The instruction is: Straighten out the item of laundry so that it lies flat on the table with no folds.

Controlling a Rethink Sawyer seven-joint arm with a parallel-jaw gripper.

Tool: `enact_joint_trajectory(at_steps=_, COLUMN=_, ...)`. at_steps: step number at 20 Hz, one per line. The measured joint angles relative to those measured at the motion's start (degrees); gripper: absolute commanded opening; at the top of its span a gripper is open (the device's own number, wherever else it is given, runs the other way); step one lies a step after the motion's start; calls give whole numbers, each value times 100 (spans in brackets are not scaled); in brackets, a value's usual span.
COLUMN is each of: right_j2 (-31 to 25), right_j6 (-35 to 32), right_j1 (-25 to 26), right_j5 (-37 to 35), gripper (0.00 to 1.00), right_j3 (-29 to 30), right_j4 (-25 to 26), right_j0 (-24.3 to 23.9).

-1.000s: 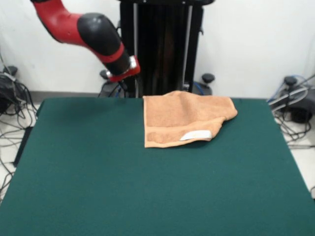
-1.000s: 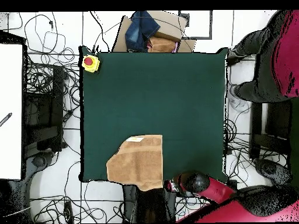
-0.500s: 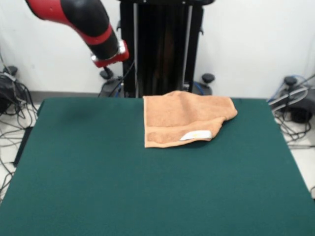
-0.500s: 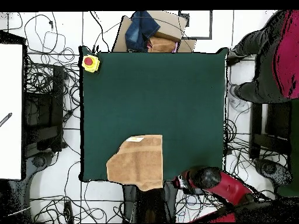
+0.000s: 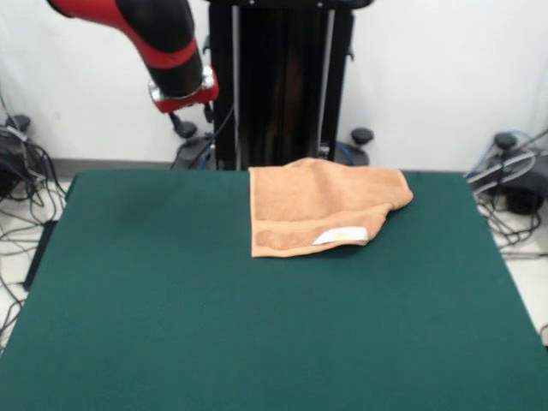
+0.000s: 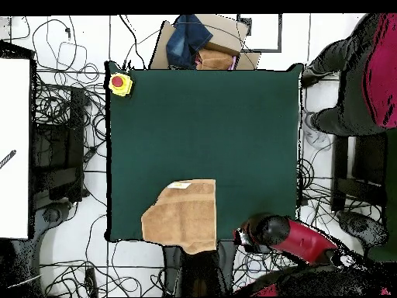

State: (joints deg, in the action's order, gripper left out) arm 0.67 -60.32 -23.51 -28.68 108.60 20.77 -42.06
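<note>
The item of laundry [image 5: 317,205] is a peach-orange towel lying folded at the table's far edge, right of centre. One corner is turned over, and a white label [image 5: 341,235] shows at its near edge. In the overhead view the towel [image 6: 186,213] lies at the bottom edge of the table [image 6: 209,124], label [image 6: 180,185] uppermost, and slightly overhangs that edge. The red and black arm's end with my gripper [image 5: 184,96] hangs high above the table's far left. It is well clear of the towel and holds nothing. Overhead, the gripper [image 6: 246,233] sits right of the towel.
A yellow box with a red button [image 6: 119,83] sits on the table's upper left corner. A cardboard box with blue cloth [image 6: 198,43] stands beyond the top edge. A person [image 6: 364,70] is at the right edge. Cables cover the floor around the table.
The arm has lifted and swung away from the towel, up and to the left in the front view. The towel has not moved.
</note>
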Motion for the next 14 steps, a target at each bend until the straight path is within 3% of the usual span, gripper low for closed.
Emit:
enact_joint_trajectory(at_steps=5, right_j2=248, right_j6=-163, right_j1=245, right_j5=306, gripper=100, right_j3=-460, right_j4=-218, right_j0=792)
enact_joint_trajectory(at_steps=14, right_j2=250, right_j6=-433, right_j1=657, right_j5=984, gripper=100, right_j3=-934, right_j4=-1057, right_j0=1277)
